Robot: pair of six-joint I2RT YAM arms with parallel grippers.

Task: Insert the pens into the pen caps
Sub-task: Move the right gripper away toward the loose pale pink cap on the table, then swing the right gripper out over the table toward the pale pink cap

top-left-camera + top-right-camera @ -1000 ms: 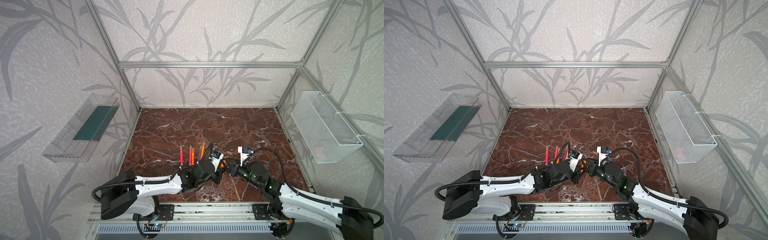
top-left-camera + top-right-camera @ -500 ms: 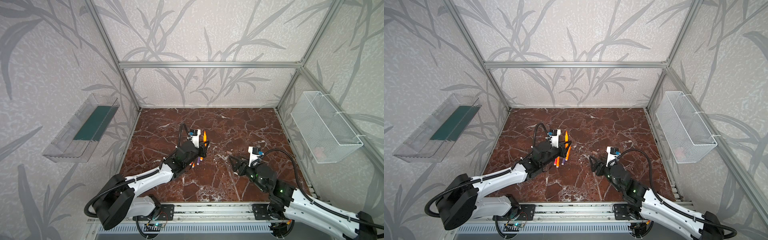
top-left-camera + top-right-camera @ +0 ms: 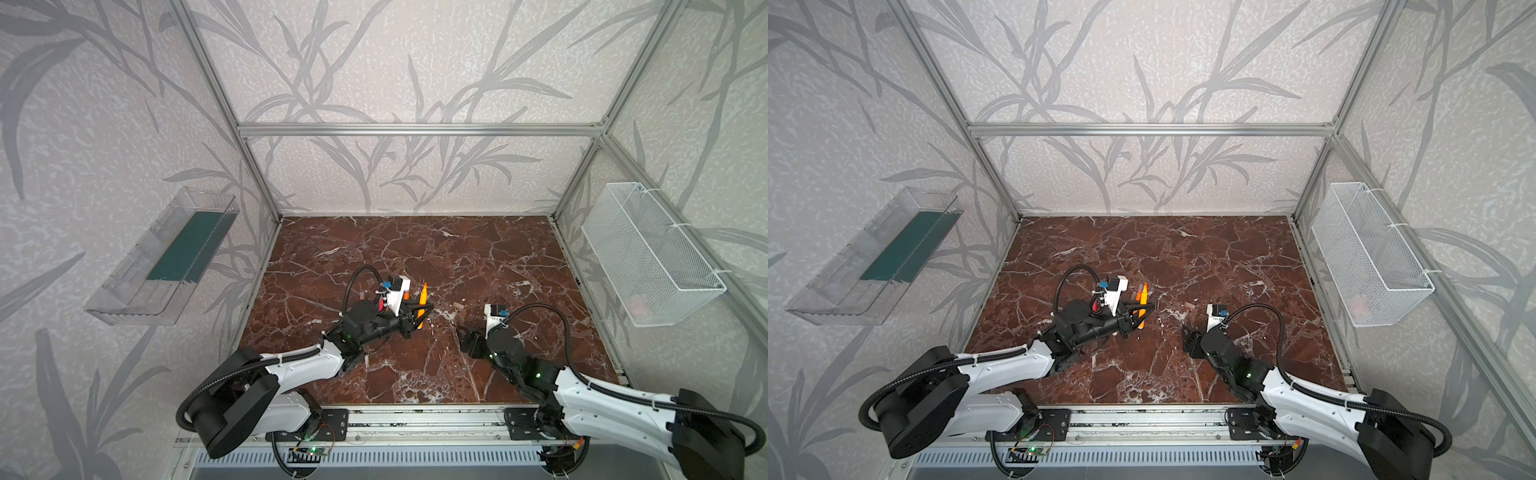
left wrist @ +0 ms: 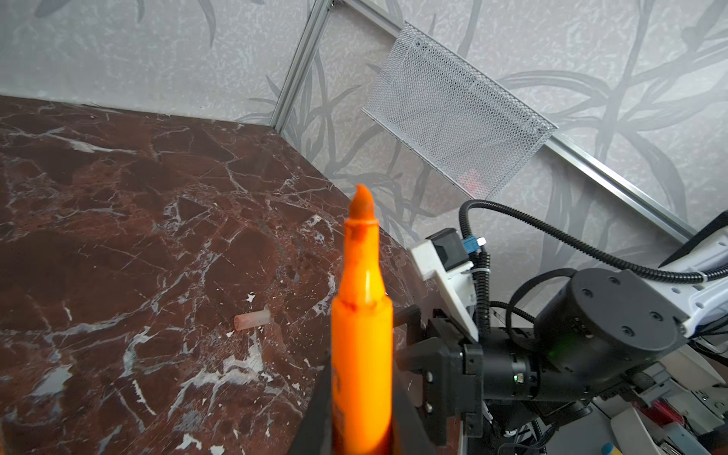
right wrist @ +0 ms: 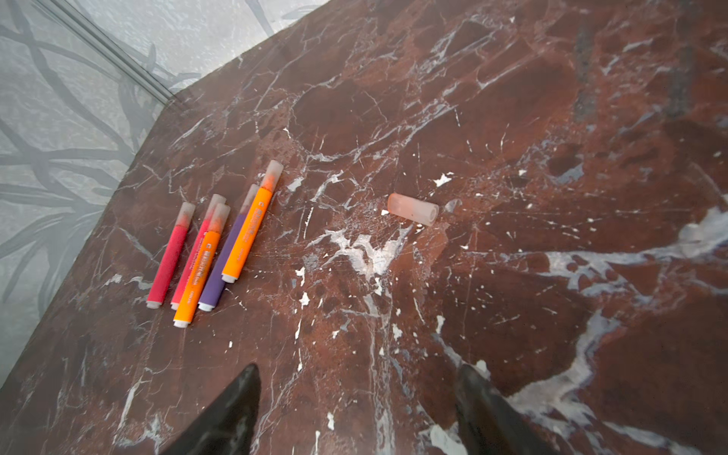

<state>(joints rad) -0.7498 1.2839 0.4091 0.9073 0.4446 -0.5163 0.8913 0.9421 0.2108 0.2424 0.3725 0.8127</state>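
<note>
left pincer (image 4: 360,427): pinching uncapped orange pen (image 4: 361,335)
right pincer (image 5: 358,390): spread, empty
loose cap (image 5: 413,209): lying on table (image 5: 512,98)
five capped pens (image 5: 199,272): side by side

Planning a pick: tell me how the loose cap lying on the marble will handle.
The loose cap lies on its side, a smooth cylinder, so a nudge will probably roll it. Small, thin and translucent, it is likely light and may skid on the polished marble.

I lose the lower end of the orange pen (image 4: 361,338) below the left wrist view's edge, capped pens (image 3: 379,308) mostly behind the wrist camera (image 3: 397,293), pinkish blur (image 4: 470,179) in mesh basket (image 4: 453,102) unidentifiable.
</note>
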